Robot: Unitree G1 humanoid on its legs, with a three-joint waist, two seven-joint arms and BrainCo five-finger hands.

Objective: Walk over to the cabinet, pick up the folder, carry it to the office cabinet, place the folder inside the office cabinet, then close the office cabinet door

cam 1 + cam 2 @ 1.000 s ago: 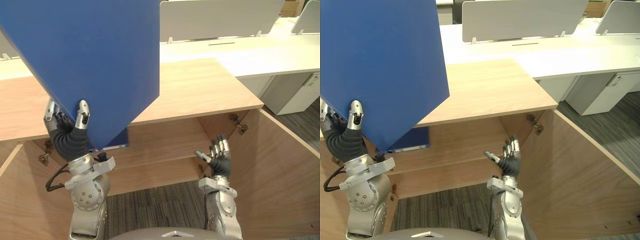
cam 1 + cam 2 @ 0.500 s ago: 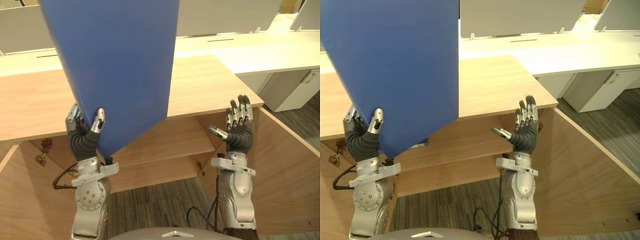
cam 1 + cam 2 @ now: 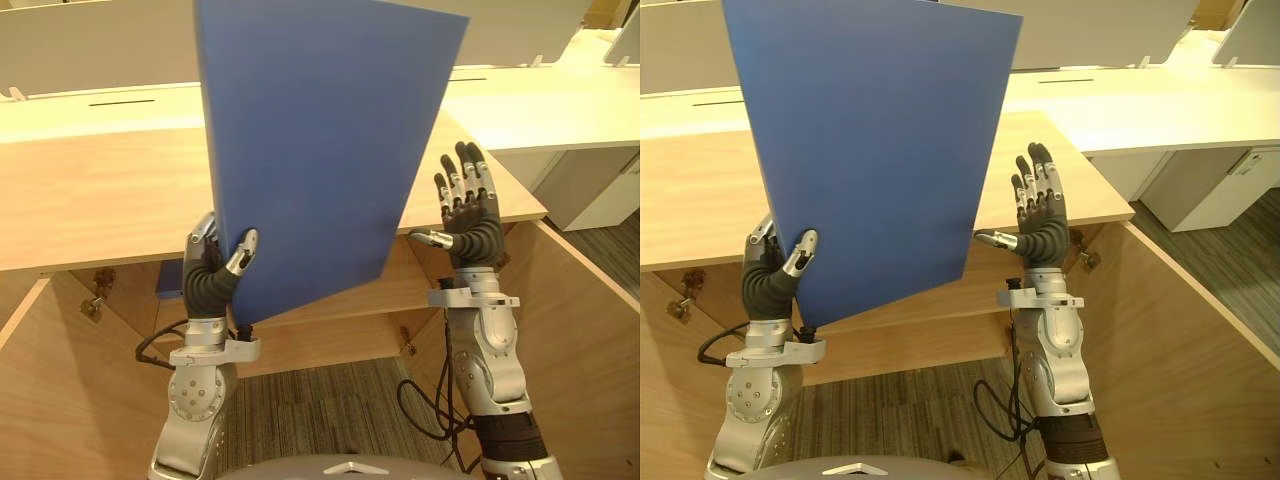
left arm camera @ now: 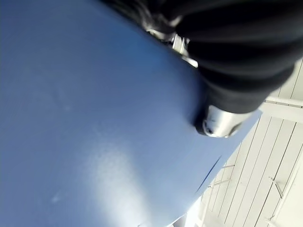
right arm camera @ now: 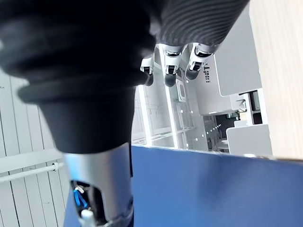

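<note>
Eye views: your left robot hand (image 3: 215, 275) pinches the blue folder (image 3: 320, 150) by its lower corner, the sheet upright above the open office cabinet (image 3: 90, 200). With a one-corner grip, it could pivot or slip. Left wrist view: thumb clamped on the cover. Right wrist view: right robot hand (image 5: 169, 71) spread wide, empty, just beside the folder's edge

The blue folder (image 3: 320, 150) looks smooth and matt, with a faint sheen. The office cabinet (image 3: 100, 200) is pale wood grain with a satin finish. Below the cabinet, the floor (image 3: 310, 400) is grey ribbed carpet. The left robot hand (image 3: 208, 280) and right robot hand (image 3: 470, 235) have silvery metal fingers and dark, matt, ribbed covers.
</note>
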